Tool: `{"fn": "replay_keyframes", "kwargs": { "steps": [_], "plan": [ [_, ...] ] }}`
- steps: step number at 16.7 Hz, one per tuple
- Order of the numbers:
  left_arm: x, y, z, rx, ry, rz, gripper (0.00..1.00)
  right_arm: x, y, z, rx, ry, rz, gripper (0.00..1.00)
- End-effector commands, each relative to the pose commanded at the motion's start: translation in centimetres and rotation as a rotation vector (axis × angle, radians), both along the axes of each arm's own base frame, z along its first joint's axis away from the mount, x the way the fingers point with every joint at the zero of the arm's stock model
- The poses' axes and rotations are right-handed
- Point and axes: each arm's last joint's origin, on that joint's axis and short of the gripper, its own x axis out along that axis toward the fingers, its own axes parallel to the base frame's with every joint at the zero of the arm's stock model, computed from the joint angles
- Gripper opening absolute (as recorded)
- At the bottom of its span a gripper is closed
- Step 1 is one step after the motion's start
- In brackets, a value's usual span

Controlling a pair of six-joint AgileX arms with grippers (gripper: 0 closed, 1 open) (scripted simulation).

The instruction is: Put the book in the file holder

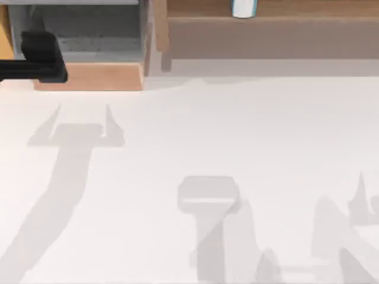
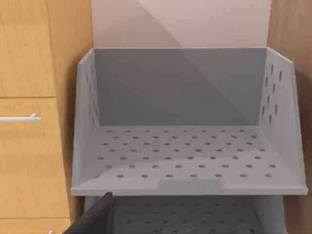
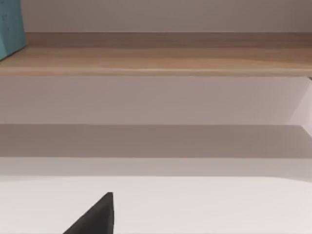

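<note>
The file holder (image 1: 89, 77) stands at the far left of the tabletop (image 1: 207, 136), and its grey perforated trays (image 2: 180, 146) hold nothing. The book (image 1: 243, 7) stands upright on the long wooden shelf (image 1: 266, 35) to the right of the holder, well apart from it. The left arm (image 1: 41, 56) is in front of the holder. The left gripper (image 2: 95, 217) faces the holder's open side and the right gripper (image 3: 95, 217) faces the shelf. One cannot tell whether either is released or clenched.
</note>
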Motion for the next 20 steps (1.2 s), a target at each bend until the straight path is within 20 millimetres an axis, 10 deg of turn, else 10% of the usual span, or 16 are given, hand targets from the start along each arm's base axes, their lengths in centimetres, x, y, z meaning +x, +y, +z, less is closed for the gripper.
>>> {"fn": "replay_keyframes", "kwargs": {
  "steps": [4, 10, 15, 20],
  "plan": [
    [7.8, -7.5, 1.2, 0.024, 0.045, -0.003, 1.0, 0.0, 0.0, 0.0, 0.0, 0.0, 0.0, 1.0],
    [17.1, -20.5, -4.1, 0.049, 0.075, 0.0, 1.0, 0.0, 0.0, 0.0, 0.0, 0.0, 0.0, 1.0],
    [20.6, -27.5, -8.1, 0.016, 0.04, 0.004, 1.0, 0.0, 0.0, 0.0, 0.0, 0.0, 0.0, 1.0],
    [21.6, -29.7, -9.0, -0.017, 0.009, 0.004, 1.0, 0.0, 0.0, 0.0, 0.0, 0.0, 0.0, 1.0]
  ]
}}
